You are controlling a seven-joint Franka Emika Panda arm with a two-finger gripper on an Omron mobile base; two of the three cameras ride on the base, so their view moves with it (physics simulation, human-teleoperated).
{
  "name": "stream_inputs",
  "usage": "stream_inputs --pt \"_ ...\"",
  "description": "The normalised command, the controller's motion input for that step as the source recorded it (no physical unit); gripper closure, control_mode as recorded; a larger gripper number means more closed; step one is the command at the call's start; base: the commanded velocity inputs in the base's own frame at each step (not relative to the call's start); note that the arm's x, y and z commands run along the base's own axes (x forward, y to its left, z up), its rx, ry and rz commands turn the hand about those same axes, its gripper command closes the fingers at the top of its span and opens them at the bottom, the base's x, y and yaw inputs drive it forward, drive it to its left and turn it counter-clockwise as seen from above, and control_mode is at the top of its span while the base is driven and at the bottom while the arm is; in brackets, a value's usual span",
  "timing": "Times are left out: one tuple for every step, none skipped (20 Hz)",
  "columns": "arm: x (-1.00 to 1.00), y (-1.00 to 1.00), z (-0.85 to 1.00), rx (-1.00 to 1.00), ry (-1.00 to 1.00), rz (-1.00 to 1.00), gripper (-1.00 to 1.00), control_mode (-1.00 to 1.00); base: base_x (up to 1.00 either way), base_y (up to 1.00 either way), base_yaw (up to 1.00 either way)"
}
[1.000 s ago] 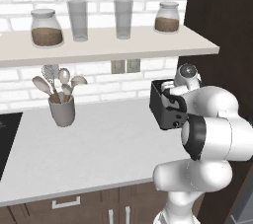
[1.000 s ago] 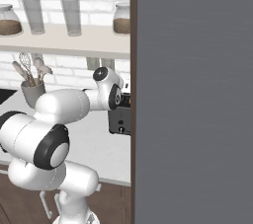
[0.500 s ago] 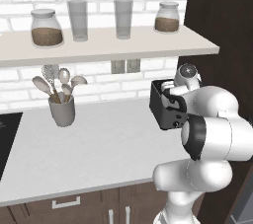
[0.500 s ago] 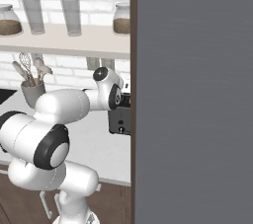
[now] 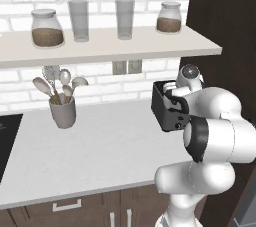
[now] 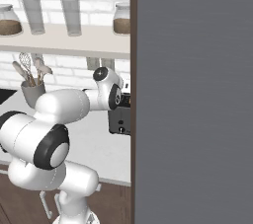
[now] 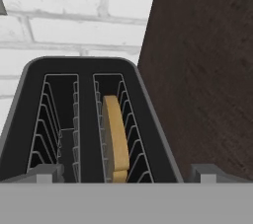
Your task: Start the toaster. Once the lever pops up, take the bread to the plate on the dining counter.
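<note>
The toaster (image 5: 167, 108) sits at the right end of the brick-backed worktop (image 5: 100, 146), hard against a tall dark wood panel (image 5: 225, 31) on its right. Seen from the hand, that panel rises right beside the toaster's right wall (image 7: 148, 114), so there is almost no room on that side. To the left, the worktop runs bare as far as a grey utensil holder (image 5: 63, 112), which stands well apart near the back wall.

The bread (image 7: 116, 139) stands on edge in the right-hand slot, its tan top just visible between the wire guides — the left slot shows only dark wire and a low grey piece near its front. The toaster's rounded rim frames both slots, and its small knob (image 6: 121, 130) shows on the front face in the right base view.

The gripper (image 7: 126, 172) hangs above the near end of the toaster, its fingers spread wide: one tip (image 7: 47, 172) at the left side, the other off to the right past the toaster's wall, touching nothing. Overhead a shelf (image 5: 110, 46) with jars and glasses juts out above the worktop — its front edge reaches over the toaster.
</note>
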Motion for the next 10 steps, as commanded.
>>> stream_inputs --pt "0.0 0.0 0.0 0.0 0.0 0.0 -1.0 -1.0 0.0 0.0 0.0" --pt "0.0 0.0 0.0 0.0 0.0 0.0 -1.0 -1.0 0.0 0.0 0.0" --pt "0.0 0.0 0.0 0.0 0.0 0.0 -1.0 -1.0 0.0 0.0 0.0" --pt "0.0 0.0 0.0 0.0 0.0 0.0 -1.0 -1.0 0.0 0.0 0.0" --pt "0.0 0.0 0.0 0.0 0.0 0.0 -1.0 -1.0 0.0 0.0 0.0" --pt "0.0 0.0 0.0 0.0 0.0 0.0 -1.0 -1.0 0.0 0.0 0.0" --pt "0.0 0.0 0.0 0.0 0.0 0.0 -1.0 -1.0 0.0 0.0 0.0" --pt "0.0 0.0 0.0 0.0 0.0 0.0 -1.0 -1.0 0.0 0.0 0.0" --pt "0.0 0.0 0.0 0.0 0.0 0.0 -1.0 -1.0 0.0 0.0 0.0" --pt "0.0 0.0 0.0 0.0 0.0 0.0 -1.0 -1.0 0.0 0.0 0.0"
